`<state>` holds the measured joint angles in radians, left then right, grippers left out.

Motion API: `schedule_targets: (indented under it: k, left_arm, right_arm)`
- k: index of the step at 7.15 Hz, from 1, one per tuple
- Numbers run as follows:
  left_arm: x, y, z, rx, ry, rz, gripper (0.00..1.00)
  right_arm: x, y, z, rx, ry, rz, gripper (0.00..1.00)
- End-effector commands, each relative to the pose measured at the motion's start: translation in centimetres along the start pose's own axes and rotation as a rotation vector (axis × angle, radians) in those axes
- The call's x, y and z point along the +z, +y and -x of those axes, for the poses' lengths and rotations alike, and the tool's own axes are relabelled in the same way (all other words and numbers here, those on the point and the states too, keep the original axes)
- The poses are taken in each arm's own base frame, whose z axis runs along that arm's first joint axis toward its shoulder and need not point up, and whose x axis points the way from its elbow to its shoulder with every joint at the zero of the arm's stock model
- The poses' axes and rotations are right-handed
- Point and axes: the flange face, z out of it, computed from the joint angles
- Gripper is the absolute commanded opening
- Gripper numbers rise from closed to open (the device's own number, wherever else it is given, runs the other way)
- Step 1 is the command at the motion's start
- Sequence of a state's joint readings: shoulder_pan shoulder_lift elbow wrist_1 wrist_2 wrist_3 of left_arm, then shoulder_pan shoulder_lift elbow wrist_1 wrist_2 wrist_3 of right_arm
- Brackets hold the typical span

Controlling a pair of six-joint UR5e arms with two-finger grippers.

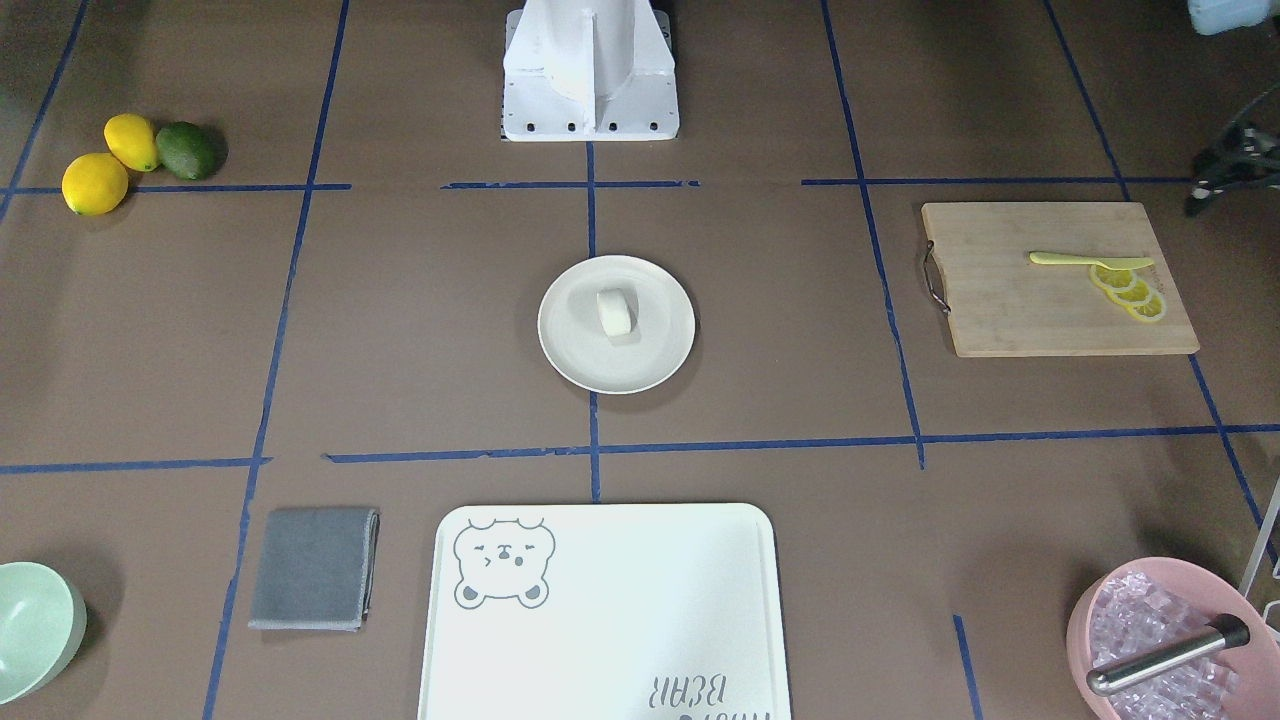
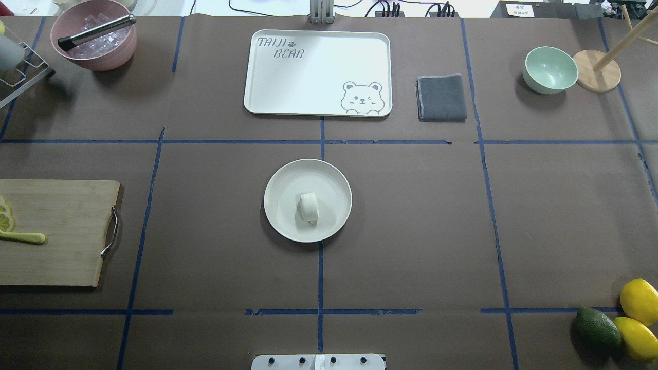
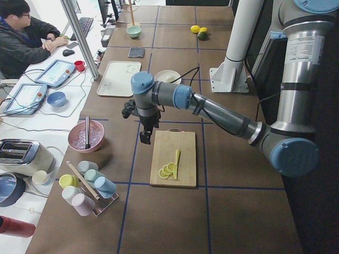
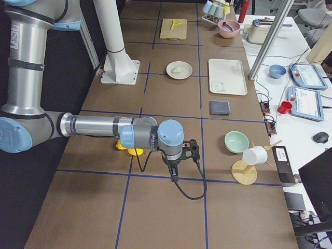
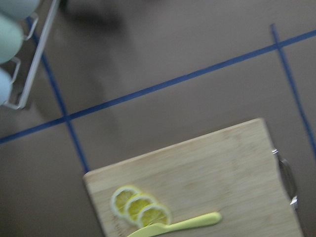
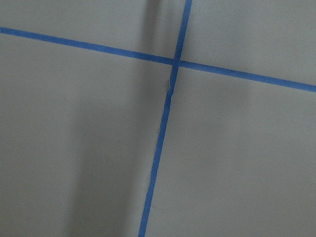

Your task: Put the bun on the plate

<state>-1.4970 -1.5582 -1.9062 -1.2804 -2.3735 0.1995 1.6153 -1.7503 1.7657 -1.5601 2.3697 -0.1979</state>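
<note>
Bun (image 2: 308,207) on plate (image 2: 282,187), lengthwise front-to-back

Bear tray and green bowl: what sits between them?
A folded grey cloth lies between the tray and the bowl, touching neither; the overhead view shows it.

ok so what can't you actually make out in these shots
1. Left gripper: seen only in the exterior left view, though it is open there.
2. Right gripper: only in the exterior right view, also open.
3. Cutting board: cut off by the overhead view's left edge, with the lemon slices.
4. Lemons: mostly hidden behind the right arm in the exterior right view.
</note>
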Motion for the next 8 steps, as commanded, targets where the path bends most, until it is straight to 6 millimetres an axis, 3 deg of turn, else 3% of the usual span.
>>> schedule_targets:
  k: [1, 3, 8]
  left_arm:
    - [3.2, 5.2, 8.0, -0.142, 0.033, 0.053, 1.00]
    - [3.7, 6.5, 10.2, -0.170, -0.031, 0.071, 1.00]
    - [3.5, 6.2, 10.1, -0.157, -0.052, 0.073, 1.00]
  right_arm:
    - [-0.1, 0.0, 0.0, -0.004, 0.002, -0.002, 1.00]
    - [0.0, 0.1, 0.0, 0.000, -0.001, 0.001, 1.00]
    - [0.0, 0.1, -0.1, 0.001, 0.003, 0.002, 1.00]
